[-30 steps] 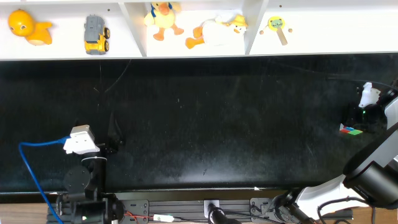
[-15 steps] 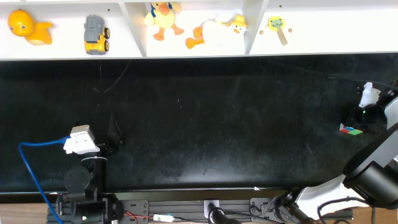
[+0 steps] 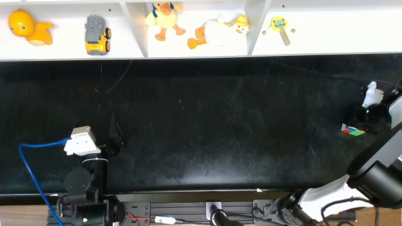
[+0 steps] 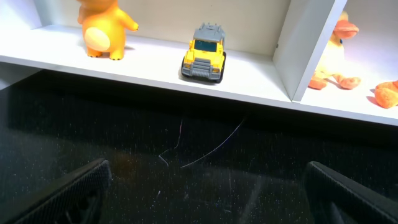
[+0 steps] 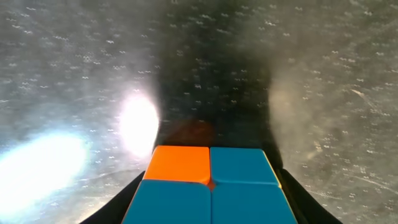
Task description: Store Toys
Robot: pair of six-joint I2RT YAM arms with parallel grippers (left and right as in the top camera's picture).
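Puzzle cube [image 5: 211, 194] is pinched between fingers [image 5: 115, 210] of the right gripper [image 5: 211, 179].

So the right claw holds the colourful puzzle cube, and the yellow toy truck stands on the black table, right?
Not quite. The right claw does hold the colourful puzzle cube, but the yellow toy truck stands on the white shelf, not on the black table. The left wrist view shows it.

Robotics lab bench: black worktop [image 3: 220, 125], white cubby shelf [image 3: 188, 56] of toys [image 3: 97, 34], loose blue cable [image 3: 38, 144], rail-mounted arm bases [image 3: 85, 182].
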